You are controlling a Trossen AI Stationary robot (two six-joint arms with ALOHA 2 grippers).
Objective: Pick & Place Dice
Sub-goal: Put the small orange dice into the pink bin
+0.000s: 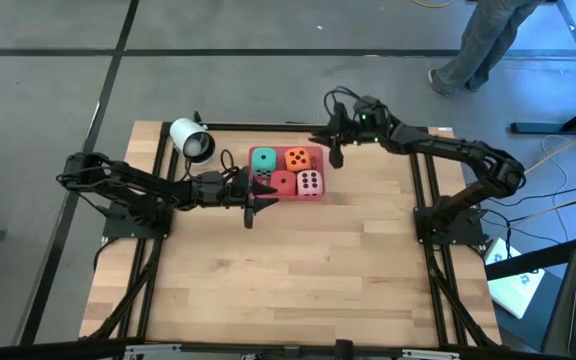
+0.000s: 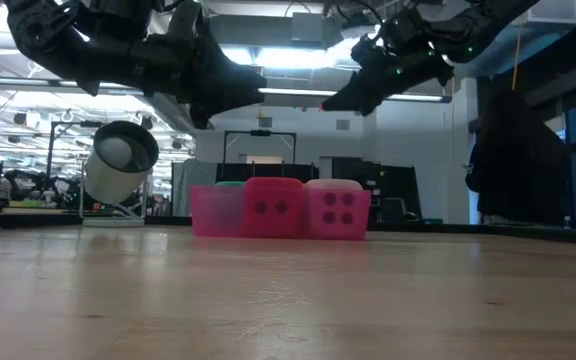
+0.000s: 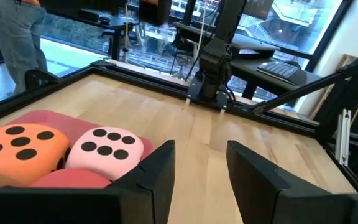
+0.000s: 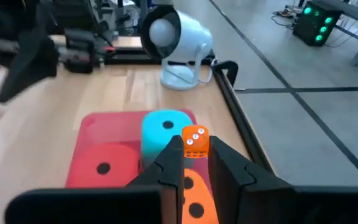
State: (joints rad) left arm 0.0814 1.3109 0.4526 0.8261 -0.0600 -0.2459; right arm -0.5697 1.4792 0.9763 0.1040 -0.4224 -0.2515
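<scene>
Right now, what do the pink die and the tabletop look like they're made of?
The pink die looks like soft foam or plush, matte: rounded, puffy edges and no shine, though I can't tell which. The tabletop looks like pale wood planks with a smooth finish: grain lines and board seams show.

Four large dice are counted: one orange die (image 1: 297,158), one teal die (image 1: 264,160), one red die (image 1: 282,184) and one pale pink die (image 1: 309,183). One pink tray (image 1: 319,152), one white lamp (image 1: 191,139) and one tiny orange die (image 4: 195,141) are also seen.
</scene>
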